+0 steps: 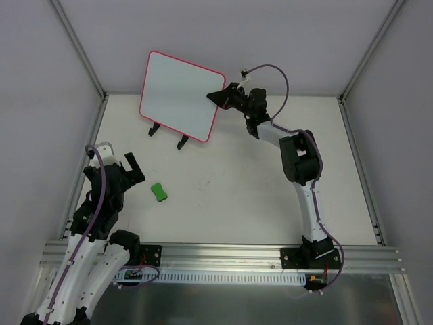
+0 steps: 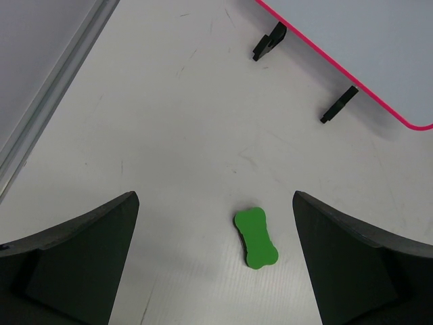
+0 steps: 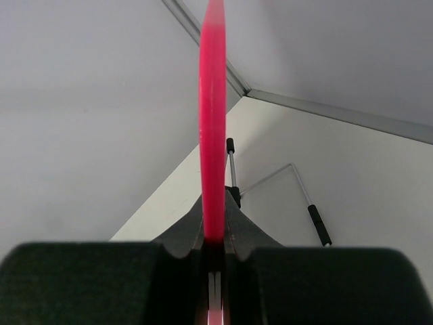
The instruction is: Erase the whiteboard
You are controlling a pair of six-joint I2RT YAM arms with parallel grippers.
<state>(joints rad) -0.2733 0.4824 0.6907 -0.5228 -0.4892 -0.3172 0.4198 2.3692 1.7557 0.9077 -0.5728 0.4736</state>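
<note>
Whiteboard [image 1: 179, 95] stands tilted on its wire stand [image 1: 183, 142] at the far side of the desk [image 1: 237, 196], left of centre, and its face looks blank from above. The right hand [image 1: 216, 97] is closed tight on its right edge. The right wrist view shows the pink rim [image 3: 213, 135] edge-on, running straight up from between the pinched fingers. The left hand [image 1: 116, 159] is spread as wide as it goes and holds nothing. It hovers near the desk's left side, well apart from the board. The green eraser [image 2: 256, 237] lies flat on the desk just ahead of this hand and a little right of the midline between its fingers. Its long axis points roughly away from the hand, so closing would likely pinch it across the narrow waist. The left arm is much the nearer to the eraser, and the board lies beyond it, further out and to the right.
</note>
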